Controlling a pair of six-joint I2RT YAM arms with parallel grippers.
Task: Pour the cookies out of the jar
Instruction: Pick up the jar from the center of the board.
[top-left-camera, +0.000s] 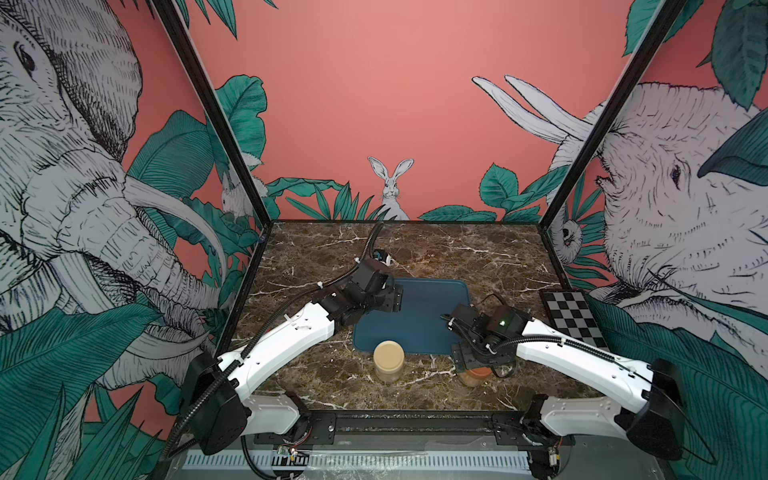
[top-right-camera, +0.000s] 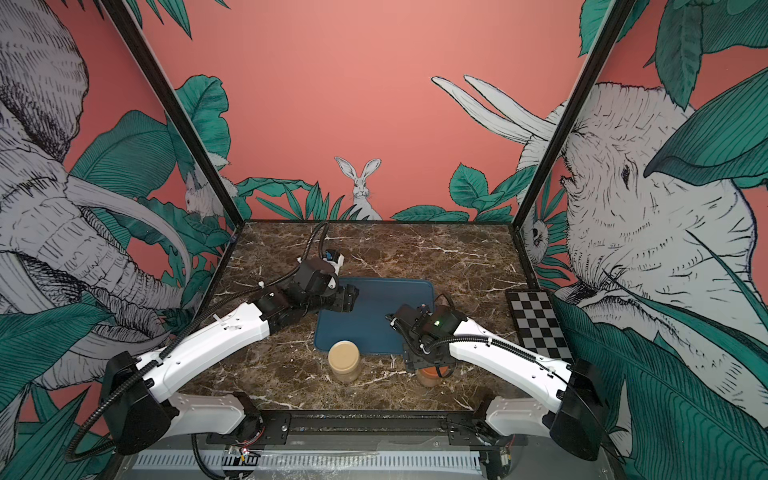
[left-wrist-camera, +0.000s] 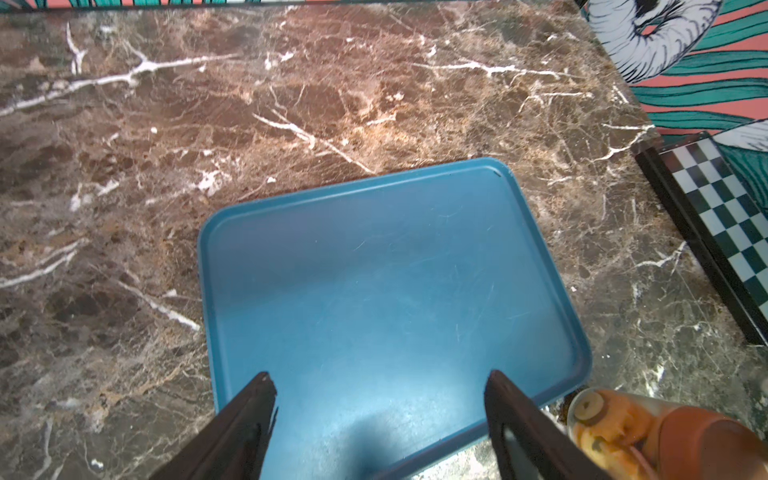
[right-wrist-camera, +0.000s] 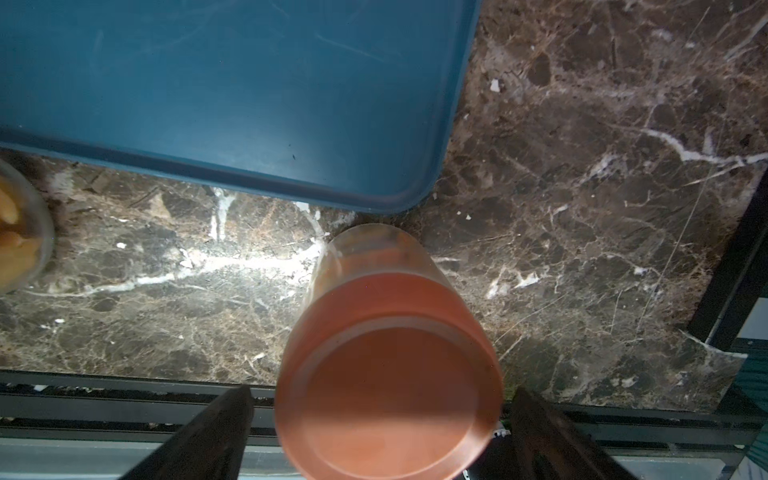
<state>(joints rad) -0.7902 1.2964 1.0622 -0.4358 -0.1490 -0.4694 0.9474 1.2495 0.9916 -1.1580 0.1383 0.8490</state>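
Brown marble tabletop (left-wrist-camera: 291, 104), jungle-print walls (top-left-camera: 395, 104) round it. Right gripper (right-wrist-camera: 382, 390): jaws wide, 1 finger each side of the orange-lidded jar (right-wrist-camera: 386, 299), gap visible on both sides, so no grip. Jar is upright, lid on, standing on the marble just beside the near right corner of the blue tray (right-wrist-camera: 208, 83); touching or not, can't tell. Cookies (left-wrist-camera: 606, 424) show through its clear wall in the left wrist view: orange-yellow, rounded, 1 paler disc against the wall, rest blurred. Left gripper (left-wrist-camera: 379, 376): jaws apart, nothing between them, hovering over the tray's left part. Tan-lidded jar (top-left-camera: 388, 359) is upright at the tray's near edge, left of the orange-lidded one. Checkerboard (top-left-camera: 575, 318) lies at the table's right edge.
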